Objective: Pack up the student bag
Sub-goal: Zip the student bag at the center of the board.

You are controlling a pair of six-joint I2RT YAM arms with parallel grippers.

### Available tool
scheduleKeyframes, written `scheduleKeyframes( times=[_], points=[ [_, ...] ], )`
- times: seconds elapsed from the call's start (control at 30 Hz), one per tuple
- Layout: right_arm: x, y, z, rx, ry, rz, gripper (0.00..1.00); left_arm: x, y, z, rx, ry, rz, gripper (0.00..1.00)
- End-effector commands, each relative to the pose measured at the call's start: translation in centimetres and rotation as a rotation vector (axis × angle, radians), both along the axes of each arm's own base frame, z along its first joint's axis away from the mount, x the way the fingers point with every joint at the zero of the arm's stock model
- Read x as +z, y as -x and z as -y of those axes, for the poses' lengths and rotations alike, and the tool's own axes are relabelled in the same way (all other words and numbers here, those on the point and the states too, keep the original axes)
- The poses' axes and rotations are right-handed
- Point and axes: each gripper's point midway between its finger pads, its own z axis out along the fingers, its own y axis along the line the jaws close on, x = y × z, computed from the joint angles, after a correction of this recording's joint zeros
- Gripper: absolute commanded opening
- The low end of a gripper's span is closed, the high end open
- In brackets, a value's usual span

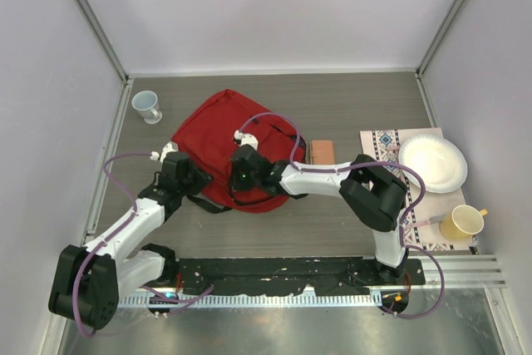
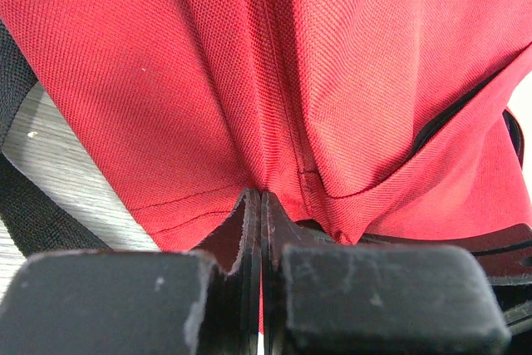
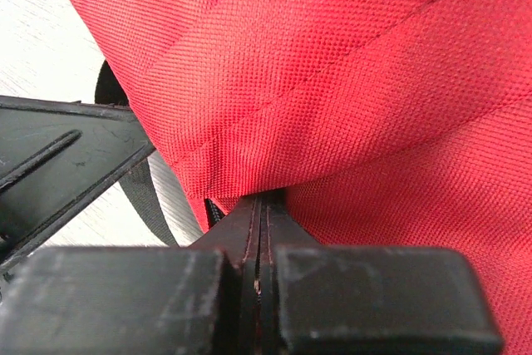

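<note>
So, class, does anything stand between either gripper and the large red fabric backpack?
Nothing visible does. The left gripper and the right gripper are each shut directly on a fold of the large red fabric backpack.

The bag (image 1: 212,126) is red woven fabric with black straps and a black zipper. It lies slumped on the tabletop, toward 10 o'clock from the middle. Its 6 o'clock edge is gathered into folds, and a strap trails out at 7 o'clock.

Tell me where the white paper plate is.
In the top view, the paper plate lies on the right side, on the patterned placemat, just beyond the yellow mug.
</note>
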Motion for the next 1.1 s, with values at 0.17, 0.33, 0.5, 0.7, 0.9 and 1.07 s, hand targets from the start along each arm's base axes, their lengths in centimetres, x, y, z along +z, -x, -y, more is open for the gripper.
scheduleKeyframes(
  times=[0.17, 0.33, 0.5, 0.7, 0.9, 1.07],
  points=[
    [5.1, -0.5, 1.3, -0.022, -0.056, 0.143, 0.01, -0.5, 0.5, -0.3, -0.005, -0.017, -0.015, 0.0],
    [5.2, 0.2, 3.5, -0.055, -0.048, 0.149, 0.01, -0.8, 0.7, -0.5, -0.004, -0.025, -0.026, 0.0],
    [5.1, 0.1, 5.1, -0.101, -0.037, 0.159, 0.01, -0.8, 0.7, -0.5, -0.006, -0.024, -0.021, 0.0],
    [4.4, 0.4, 3.4, -0.049, -0.041, 0.118, 0.01, -0.7, 0.7, -0.3, -0.011, -0.014, -0.016, 0.0],
    [4.7, 0.1, 2.0, -0.012, -0.037, 0.11, 0.11, -0.5, 0.7, -0.2, -0.014, -0.007, -0.013, 0.0],
    [5.6, -0.4, 2.2, -0.023, -0.014, 0.128, 0.4, -0.6, 0.7, -0.2, -0.015, -0.008, -0.015, 0.0]
  ],
)
